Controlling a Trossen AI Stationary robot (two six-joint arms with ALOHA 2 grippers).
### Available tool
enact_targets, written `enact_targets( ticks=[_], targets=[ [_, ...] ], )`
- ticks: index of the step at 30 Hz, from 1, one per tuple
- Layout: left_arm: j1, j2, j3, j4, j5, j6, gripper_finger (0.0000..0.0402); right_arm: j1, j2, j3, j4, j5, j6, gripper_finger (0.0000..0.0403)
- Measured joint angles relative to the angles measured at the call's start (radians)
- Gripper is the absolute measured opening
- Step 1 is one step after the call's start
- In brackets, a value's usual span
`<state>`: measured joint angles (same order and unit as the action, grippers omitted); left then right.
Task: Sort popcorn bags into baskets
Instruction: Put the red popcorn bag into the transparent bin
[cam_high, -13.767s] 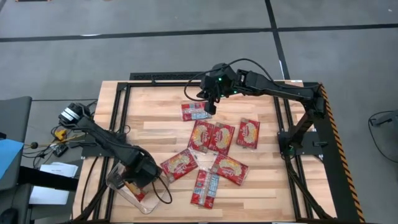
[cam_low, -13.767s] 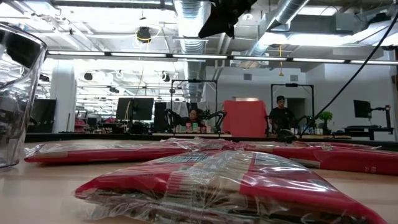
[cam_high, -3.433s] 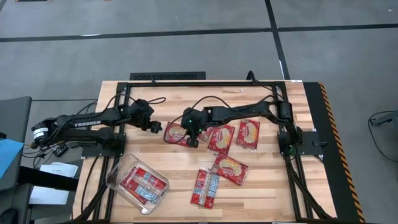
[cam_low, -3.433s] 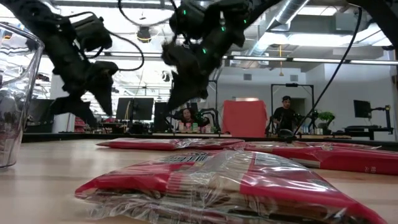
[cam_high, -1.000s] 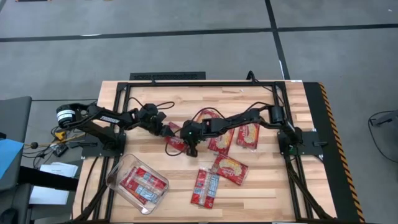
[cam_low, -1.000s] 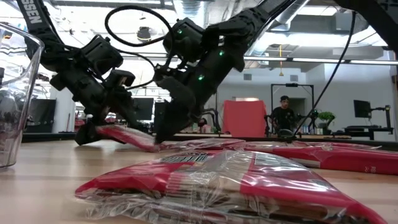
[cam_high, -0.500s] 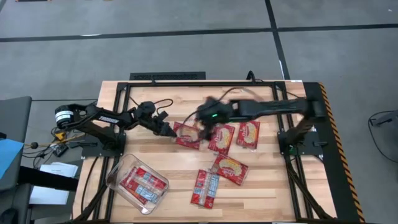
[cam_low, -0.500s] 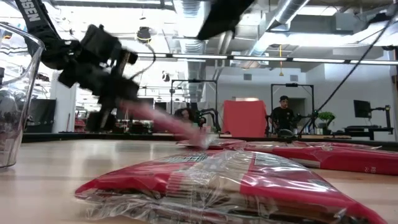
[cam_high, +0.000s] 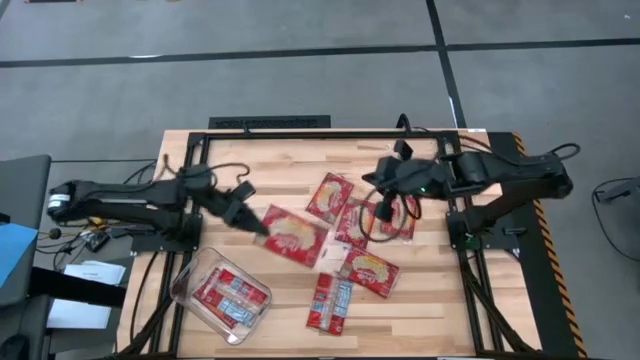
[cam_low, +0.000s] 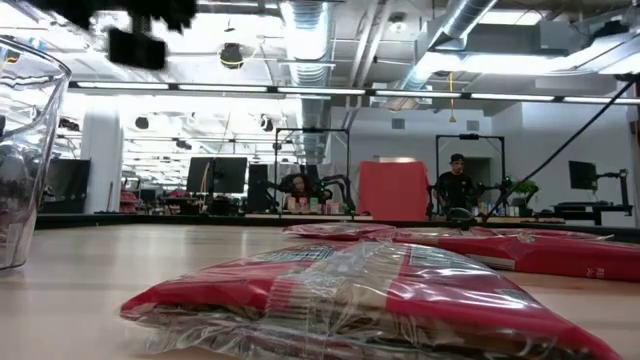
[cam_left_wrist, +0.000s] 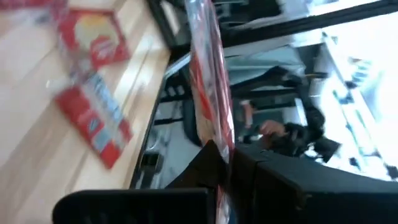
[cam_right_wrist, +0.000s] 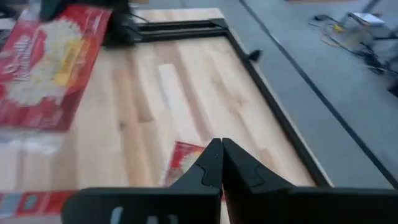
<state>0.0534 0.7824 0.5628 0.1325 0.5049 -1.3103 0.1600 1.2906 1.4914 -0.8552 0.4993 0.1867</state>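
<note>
Wooden table (cam_high: 250, 265): left gripper (cam_high: 257, 226) is raised, fingers clamped on a popcorn bag's (cam_high: 293, 236) edge; right gripper (cam_high: 378, 207) hovers, fingers together.

I see wooden table (cam_high: 420, 290); five popcorn bags (cam_high: 367, 271) lying loosely clustered mid-table, clear tub (cam_high: 190, 290) with packets at my near-left corner.
</note>
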Motion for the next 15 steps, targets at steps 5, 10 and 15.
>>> enact_targets(
  ticks=[5,10,15],
  targets=[
    [-0.282,-0.132,0.169,-0.504,-0.351,-0.048,0.0,0.07,-0.008,-0.001,-0.017,0.004,0.0,0.0015],
    [-0.61,-0.139,0.287,-0.679,-0.711,-0.2,0.0,0.118,0.009,-0.006,-0.014,0.0,0.0,0.0031],
    [-0.867,-0.047,0.3,-0.687,-0.877,-0.375,0.0,0.146,0.007,-0.045,0.019,0.0,0.009,0.0029]
  ],
)
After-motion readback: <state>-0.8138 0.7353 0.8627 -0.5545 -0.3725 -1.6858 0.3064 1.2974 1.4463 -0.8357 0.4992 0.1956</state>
